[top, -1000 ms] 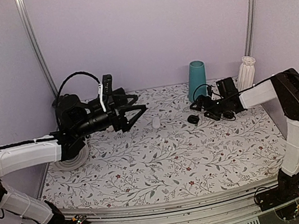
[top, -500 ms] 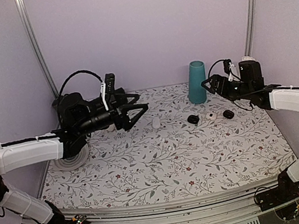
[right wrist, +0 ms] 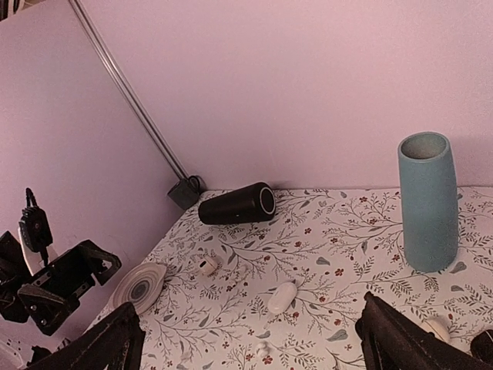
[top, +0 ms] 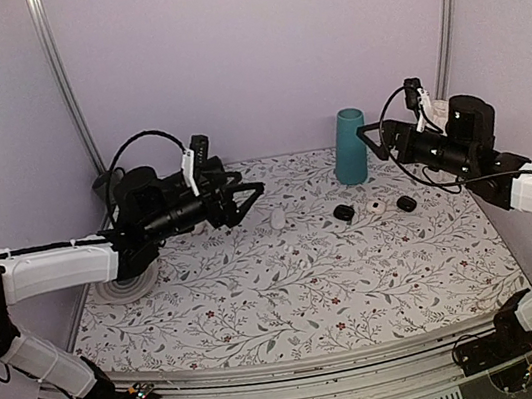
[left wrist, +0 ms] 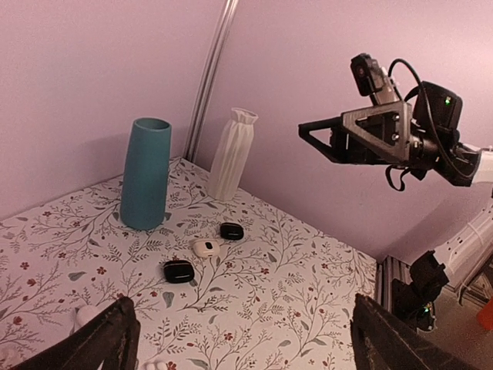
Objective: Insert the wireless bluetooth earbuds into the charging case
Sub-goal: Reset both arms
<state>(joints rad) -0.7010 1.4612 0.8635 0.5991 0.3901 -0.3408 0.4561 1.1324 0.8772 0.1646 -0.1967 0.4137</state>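
Looking down from the overhead camera, you have the left gripper [top: 249,202] hanging above the left back part of the flowered table [top: 265,321], its jaws spread wide and pointing toward the middle. In its own wrist view the two fingers [left wrist: 104,339] sit at the bottom corners of the frame, far apart, with only the tabletop showing between them. The right gripper [top: 374,141] hovers high at the right back, just beside the teal vase [top: 349,146]. Its jaws are equally wide, and neither gripper holds anything.

Your task items lie on the table below and in front of the right gripper. Three small rounded cases sit in a short row, apart from each other: a left black case [top: 344,212], a white case [top: 377,207] in the middle, and a right black case [top: 406,204]. Either black one could be the charging case. You cannot tell which from these views, nor whether a lid is up. The earbuds are too small to make out.

Elsewhere, a white oval [top: 277,218] lies near the table's middle. A white ribbed vase [left wrist: 231,154] stands in the right back corner. A black cylinder [right wrist: 235,204] lies on its side by the back wall, and a round plate [right wrist: 139,289] rests under the left arm.
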